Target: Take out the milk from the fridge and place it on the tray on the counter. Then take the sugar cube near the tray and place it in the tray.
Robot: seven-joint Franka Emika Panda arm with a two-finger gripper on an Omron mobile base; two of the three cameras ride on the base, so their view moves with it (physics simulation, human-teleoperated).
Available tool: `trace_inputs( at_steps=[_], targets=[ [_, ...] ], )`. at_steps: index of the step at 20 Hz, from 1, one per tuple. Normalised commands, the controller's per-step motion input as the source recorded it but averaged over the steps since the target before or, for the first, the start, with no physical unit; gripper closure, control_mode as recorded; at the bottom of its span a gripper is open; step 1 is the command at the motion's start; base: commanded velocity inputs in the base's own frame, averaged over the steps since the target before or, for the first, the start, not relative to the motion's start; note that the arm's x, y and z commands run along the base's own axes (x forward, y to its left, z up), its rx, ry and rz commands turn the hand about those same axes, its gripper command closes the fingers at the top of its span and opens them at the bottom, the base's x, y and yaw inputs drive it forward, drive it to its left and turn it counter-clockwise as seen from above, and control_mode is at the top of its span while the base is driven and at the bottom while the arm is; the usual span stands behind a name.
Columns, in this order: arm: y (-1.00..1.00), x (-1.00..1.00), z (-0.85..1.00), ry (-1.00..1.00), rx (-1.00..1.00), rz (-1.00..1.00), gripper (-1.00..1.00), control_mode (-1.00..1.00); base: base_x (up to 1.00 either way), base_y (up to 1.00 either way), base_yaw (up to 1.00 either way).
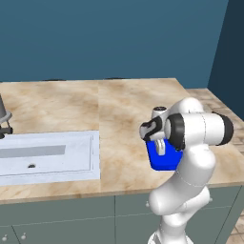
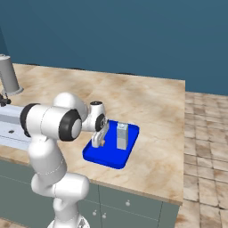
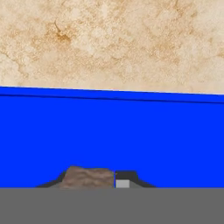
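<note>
Milk [image 2: 122,136] stands upright in the blue tray [image 2: 100,157], long axis vertical, towards the tray's right side. Tray lies on the counter [image 2: 147,111] near its front edge. Just left of the milk, the hand [image 2: 97,141] points down over the tray, closed on the tan cube [image 3: 87,177], which sits between its fingertips.

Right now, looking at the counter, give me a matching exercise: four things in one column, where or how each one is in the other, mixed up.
Things:
1. milk
2. sugar cube
3. tray
4. sink

Places or states:
A. white, set into the counter
B. held in the gripper
C. standing upright on the tray
D. blue, lying flat on the counter

Pairs: 1-C, 2-B, 3-D, 4-A
</note>
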Motion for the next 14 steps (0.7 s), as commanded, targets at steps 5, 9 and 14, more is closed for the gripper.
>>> trace_inputs(
  at_steps=[5, 9, 14],
  targets=[
    [0.04, 0.0, -0.09, 0.0, -0.01, 0.0, -1.0, -1.0, 0.0, 0.0, 0.0],
    [0.0, -0.05, 0.17, 0.0, 0.02, 0.0, -1.0, -1.0, 0.0, 0.0, 0.0],
    [0.0, -0.02, 0.32, 0.0, 0.02, 0.0, -1.0, -1.0, 0.0, 0.0, 0.0]
  ],
)
